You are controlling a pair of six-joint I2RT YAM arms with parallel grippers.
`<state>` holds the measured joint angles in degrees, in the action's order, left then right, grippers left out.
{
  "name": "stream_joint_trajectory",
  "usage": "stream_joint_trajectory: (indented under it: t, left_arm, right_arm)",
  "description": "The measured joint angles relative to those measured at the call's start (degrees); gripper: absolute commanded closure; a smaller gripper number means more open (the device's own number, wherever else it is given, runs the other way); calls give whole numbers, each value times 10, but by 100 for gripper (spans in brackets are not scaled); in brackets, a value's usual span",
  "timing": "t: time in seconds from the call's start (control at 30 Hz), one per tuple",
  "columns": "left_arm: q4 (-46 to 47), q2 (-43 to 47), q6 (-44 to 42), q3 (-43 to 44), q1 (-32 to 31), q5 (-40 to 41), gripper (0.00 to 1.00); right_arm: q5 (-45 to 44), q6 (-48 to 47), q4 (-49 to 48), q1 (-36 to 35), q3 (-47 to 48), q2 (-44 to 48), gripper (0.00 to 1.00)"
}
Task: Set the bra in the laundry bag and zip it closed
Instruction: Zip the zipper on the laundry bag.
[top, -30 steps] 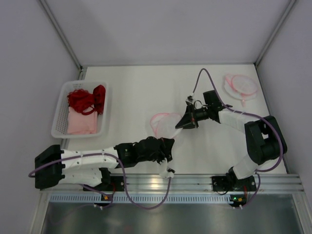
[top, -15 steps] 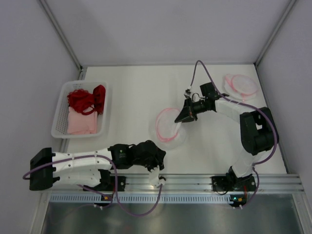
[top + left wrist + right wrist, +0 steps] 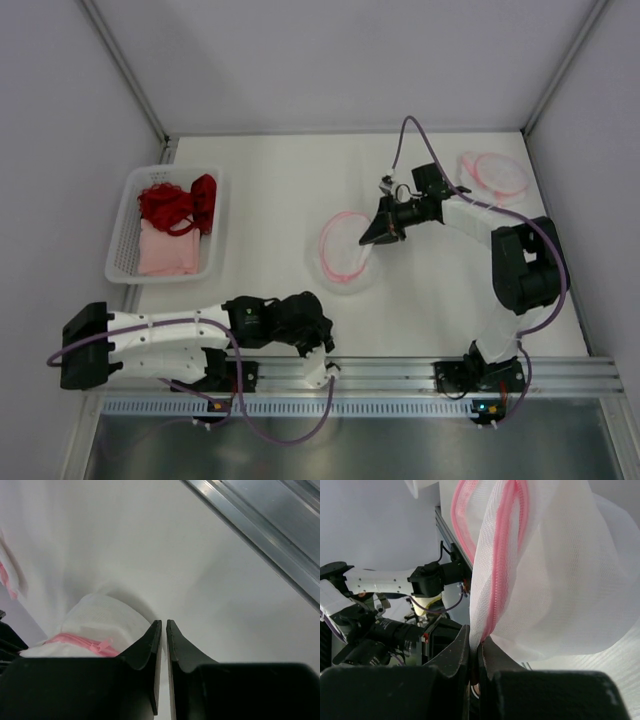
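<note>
The laundry bag (image 3: 343, 252), white mesh with a pink zipper, lies mid-table. My right gripper (image 3: 373, 239) is shut on its right edge, and in the right wrist view the jaws (image 3: 475, 642) pinch the mesh beside the zipper of the bag (image 3: 545, 580). The red bra (image 3: 182, 203) lies in the white basket (image 3: 124, 232) at the left. My left gripper (image 3: 324, 366) is near the front rail, shut on nothing (image 3: 164, 622). White mesh with a pink zipper (image 3: 100, 627) shows beside its left finger.
A folded pink garment (image 3: 166, 252) lies in the basket under the bra. A second pink-zippered mesh bag (image 3: 495, 176) lies at the back right. The metal rail (image 3: 400, 372) runs along the near edge, and grey walls close the table's sides.
My left arm has drawn back from the bag to the front rail. My right gripper has pulled the bag's edge slightly back and right, and the bag now lies rounder.
</note>
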<state>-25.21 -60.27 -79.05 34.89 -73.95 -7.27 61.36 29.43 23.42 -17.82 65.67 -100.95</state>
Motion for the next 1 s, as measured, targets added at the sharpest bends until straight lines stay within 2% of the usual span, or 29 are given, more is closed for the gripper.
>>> stream_joint_trajectory:
  t: [0.1,0.2,0.27,0.3,0.4,0.57,0.63,0.77,1.0]
  left_arm:
    - [28,-7,73,4,0,26,78]
    - [46,-45,210,45,4,62,71]
    - [52,-66,322,82,17,65,63]
    - [59,-68,376,94,31,59,63]
    - [78,-60,551,105,101,24,61]
    - [101,-59,771,86,244,-55,56]
    - [115,-60,833,71,273,-81,55]
    - [159,-69,935,32,290,-122,55]
    - [236,-97,1038,-15,309,-159,52]
  right_arm:
    - [0,-4,0,0,0,0,100]
    - [7,3,-18,0,-9,0,100]
    - [16,16,-47,0,-33,0,100]
    - [18,23,-58,0,-46,0,100]
    - [26,48,-93,0,-84,0,100]
    - [35,82,-139,0,-98,1,100]
    - [36,97,-161,0,-101,1,100]
    - [38,136,-213,0,-116,1,100]
    - [43,198,-280,0,-144,1,100]
